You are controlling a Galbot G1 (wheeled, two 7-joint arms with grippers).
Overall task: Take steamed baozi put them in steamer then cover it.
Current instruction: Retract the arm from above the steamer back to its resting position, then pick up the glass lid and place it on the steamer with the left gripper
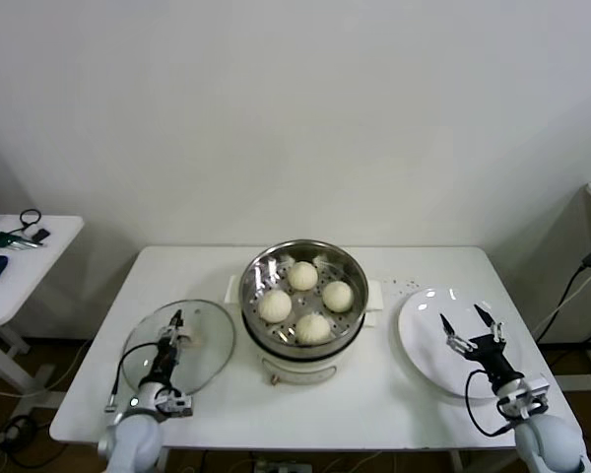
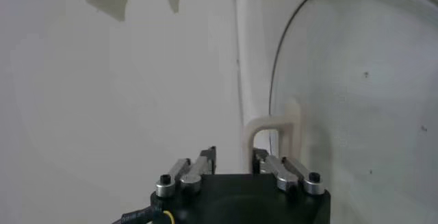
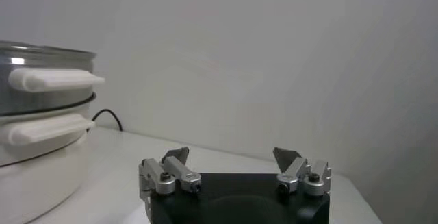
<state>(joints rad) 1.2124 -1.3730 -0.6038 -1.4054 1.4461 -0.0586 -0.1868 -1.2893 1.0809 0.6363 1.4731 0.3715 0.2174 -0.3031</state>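
On the left, the left gripper is closing its jaws on the cover's handle, on the table. The steamer holds four steamed baozi. The right gripper hangs open over a white plate.

Head camera high above the bench, facing down, left wrist camera close behind its tool, right wrist camera low behind its tool, sharing the steamer with the head view

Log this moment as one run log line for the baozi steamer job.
baozi: four in steamer | cover: on table, off steamer | left gripper: closing on cover handle | right gripper: open over plate
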